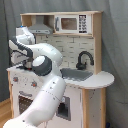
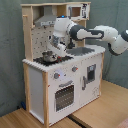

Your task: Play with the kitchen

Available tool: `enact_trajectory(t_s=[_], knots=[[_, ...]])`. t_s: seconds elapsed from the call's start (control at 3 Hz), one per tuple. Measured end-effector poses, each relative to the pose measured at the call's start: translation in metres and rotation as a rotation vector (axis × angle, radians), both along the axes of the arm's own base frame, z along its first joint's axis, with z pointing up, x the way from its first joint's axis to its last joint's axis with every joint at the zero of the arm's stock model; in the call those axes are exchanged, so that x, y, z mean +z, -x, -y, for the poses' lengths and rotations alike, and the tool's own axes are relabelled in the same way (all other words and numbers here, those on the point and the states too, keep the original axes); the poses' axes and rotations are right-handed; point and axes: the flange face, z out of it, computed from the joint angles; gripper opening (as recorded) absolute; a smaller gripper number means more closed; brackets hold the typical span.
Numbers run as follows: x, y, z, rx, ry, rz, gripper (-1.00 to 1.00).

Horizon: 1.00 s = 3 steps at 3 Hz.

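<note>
The arm reaches over the kitchen [image 2: 60, 75], which stands on the wooden floor, gripper [image 2: 56, 49] poised above the stovetop [image 2: 52, 59] beside a small pot [image 2: 48, 56]; its finger opening can't be made out

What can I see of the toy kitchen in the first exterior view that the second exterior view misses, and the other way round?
Only the first exterior view shows the microwave face-on and the black curved faucet over the sink.

Only the second exterior view shows the small metal pot on the stovetop and the claw beside the pot.

Both exterior views show the kitchen, its grey hood and the white robot arm reaching over the counter.
</note>
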Motion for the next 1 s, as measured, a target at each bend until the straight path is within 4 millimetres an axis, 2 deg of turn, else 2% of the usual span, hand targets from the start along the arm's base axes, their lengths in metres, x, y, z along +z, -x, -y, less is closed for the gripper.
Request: enact_trajectory(t_s=[0.33,1.0], knots=[[0.043,0.027,0.000,-0.008,-0.002,0.031,1.00],[0.096,0.090,0.004,-0.039,0.110,0.095,1.00]])
